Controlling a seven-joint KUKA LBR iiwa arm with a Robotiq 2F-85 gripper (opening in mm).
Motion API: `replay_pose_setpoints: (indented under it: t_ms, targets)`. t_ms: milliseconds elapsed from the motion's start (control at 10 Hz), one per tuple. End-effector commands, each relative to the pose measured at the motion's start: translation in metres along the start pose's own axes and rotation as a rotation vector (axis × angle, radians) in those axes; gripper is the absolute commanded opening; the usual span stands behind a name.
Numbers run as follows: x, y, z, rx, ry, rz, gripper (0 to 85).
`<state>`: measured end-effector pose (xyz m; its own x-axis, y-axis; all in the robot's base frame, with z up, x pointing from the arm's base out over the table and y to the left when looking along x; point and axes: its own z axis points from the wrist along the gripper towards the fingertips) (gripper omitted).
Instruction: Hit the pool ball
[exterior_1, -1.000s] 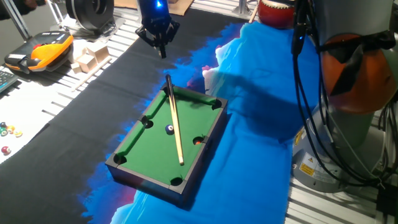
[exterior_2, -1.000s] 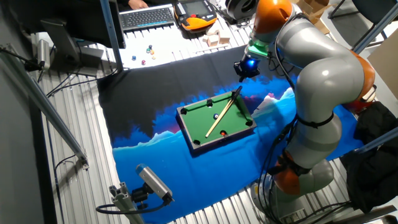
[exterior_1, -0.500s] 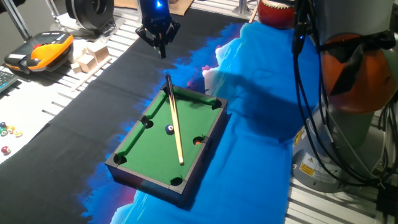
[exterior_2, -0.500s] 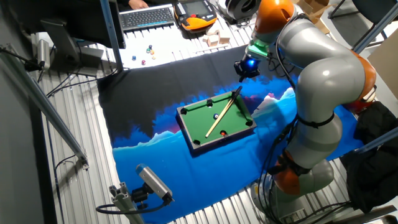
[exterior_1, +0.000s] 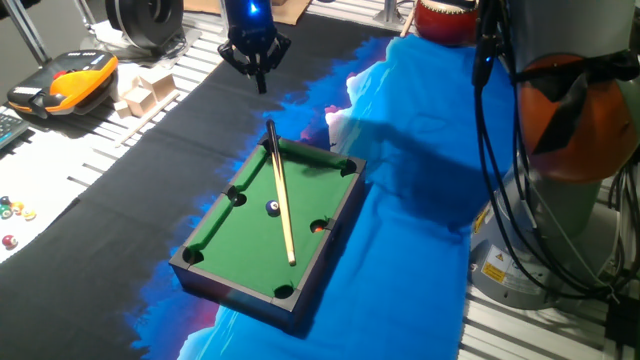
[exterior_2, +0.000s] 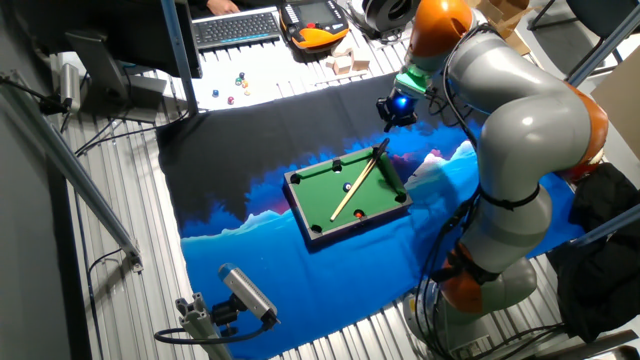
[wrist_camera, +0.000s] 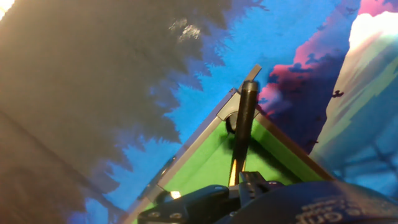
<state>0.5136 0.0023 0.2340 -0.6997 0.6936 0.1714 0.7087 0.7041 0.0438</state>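
One fixed view gives me the pool ball (exterior_1: 273, 208) mid-felt on the mini pool table (exterior_1: 225, 283), touching or just beside the cue stick (exterior_1: 280, 197) lying lengthwise over it. An orange-red ball (exterior_1: 318, 227) sits near a side pocket. My gripper (exterior_1: 258, 76) hovers beyond the far rim, empty; its fingers are shut. Nothing has shifted since the earlier frames.

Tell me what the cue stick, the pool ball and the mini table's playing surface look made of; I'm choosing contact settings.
Cue stick: pale shaft, looks like wood, with a dark matte butt.
Pool ball: glossy black with a white spot, probably hard plastic or resin.
Playing surface: flat matte green, felt-like, in a dark frame; exact material unclear.
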Motion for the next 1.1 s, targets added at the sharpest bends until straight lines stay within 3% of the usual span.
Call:
replay_pose_setpoints:
  t_ms: [0, 100, 200, 400, 500, 800, 1000]
  targets:
    - [0.001, 0.002, 0.004, -0.009, 0.003, 0.019, 0.0]
    - [0.003, 0.005, 0.012, -0.011, 0.011, 0.039, 0.0]
    - [0.005, 0.006, 0.023, 0.005, 0.001, 0.043, 17.0]
    - [0.006, 0.007, 0.036, 0.001, -0.001, 0.062, 17.0]
    - [0.005, 0.007, 0.041, -0.004, 0.001, 0.069, 34.0]
    - [0.002, 0.009, 0.064, -0.007, 0.008, 0.075, 34.0]
    - [0.000, 0.006, 0.085, -0.013, -0.001, 0.102, 34.0]
